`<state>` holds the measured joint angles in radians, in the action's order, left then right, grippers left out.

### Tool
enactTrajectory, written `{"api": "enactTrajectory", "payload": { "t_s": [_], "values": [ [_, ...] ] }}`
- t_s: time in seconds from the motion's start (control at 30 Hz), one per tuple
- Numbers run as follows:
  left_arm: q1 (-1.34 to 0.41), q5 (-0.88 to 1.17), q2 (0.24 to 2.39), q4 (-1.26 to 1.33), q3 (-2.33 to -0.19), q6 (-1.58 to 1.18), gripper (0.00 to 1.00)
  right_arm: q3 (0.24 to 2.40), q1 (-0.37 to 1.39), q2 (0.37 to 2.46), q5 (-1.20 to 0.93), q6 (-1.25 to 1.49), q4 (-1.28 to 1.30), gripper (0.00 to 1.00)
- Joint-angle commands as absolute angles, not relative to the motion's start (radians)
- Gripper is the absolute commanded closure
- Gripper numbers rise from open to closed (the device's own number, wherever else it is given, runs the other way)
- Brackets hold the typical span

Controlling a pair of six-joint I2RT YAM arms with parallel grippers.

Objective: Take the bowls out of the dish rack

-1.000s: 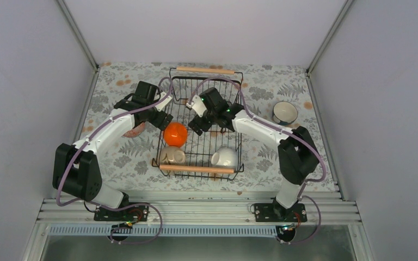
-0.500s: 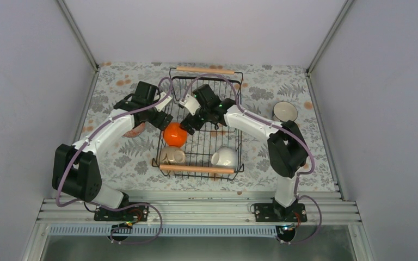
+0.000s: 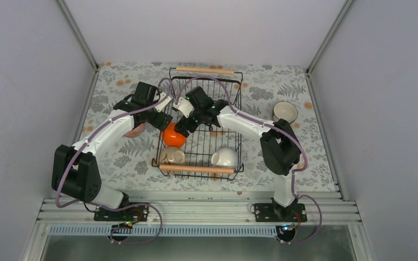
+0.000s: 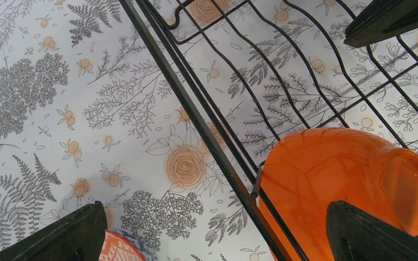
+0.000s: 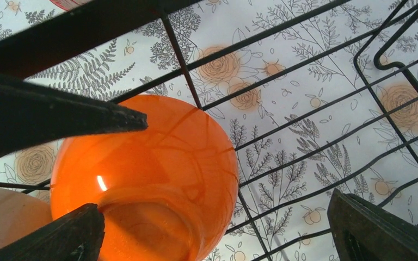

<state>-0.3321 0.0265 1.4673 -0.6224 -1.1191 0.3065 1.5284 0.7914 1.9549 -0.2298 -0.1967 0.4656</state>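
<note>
The black wire dish rack (image 3: 205, 70) sits mid-table. Inside it an orange bowl (image 3: 172, 136) lies upside down at the left wall, with a beige bowl (image 3: 172, 156) and a white bowl (image 3: 226, 157) near the front handle. My right gripper (image 3: 184, 126) hangs open just over the orange bowl (image 5: 152, 168), which sits by its left finger (image 5: 49, 239). My left gripper (image 3: 160, 120) is open, straddling the rack's left wall (image 4: 197, 117), the orange bowl (image 4: 348, 179) under its right finger. A red patterned bowl (image 3: 136, 130) rests on the table under the left arm. A pale bowl (image 3: 285, 112) stands at the right.
The two grippers are close together over the rack's left side; a dark finger of the left one (image 5: 49, 114) crosses the right wrist view. The table wears a floral cloth, with walls on three sides.
My right gripper has swung left across the rack and now hangs over the orange bowl. The left arm and all bowls have stayed put.
</note>
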Motion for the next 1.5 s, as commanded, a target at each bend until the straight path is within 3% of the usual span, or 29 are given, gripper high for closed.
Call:
{"api": "enactTrajectory", "payload": {
  "t_s": [0.0,0.63,1.1,1.47],
  "values": [
    [-0.325,0.002,1.441,-0.663,-1.096,0.333,0.00,1.567,0.806,1.977,-0.223,-0.191,0.455,0.00],
    [-0.325,0.014,1.443,-0.664,-1.095,0.334,0.00,1.602,0.819,2.005,-0.184,-0.207,0.457,0.00],
    [-0.323,0.026,1.434,-0.667,-1.088,0.334,0.00,1.491,0.817,1.971,0.024,-0.248,0.357,0.00],
    [-0.324,0.030,1.441,-0.671,-1.095,0.333,0.00,1.372,0.815,1.883,0.041,-0.262,0.364,0.00]
  ]
}}
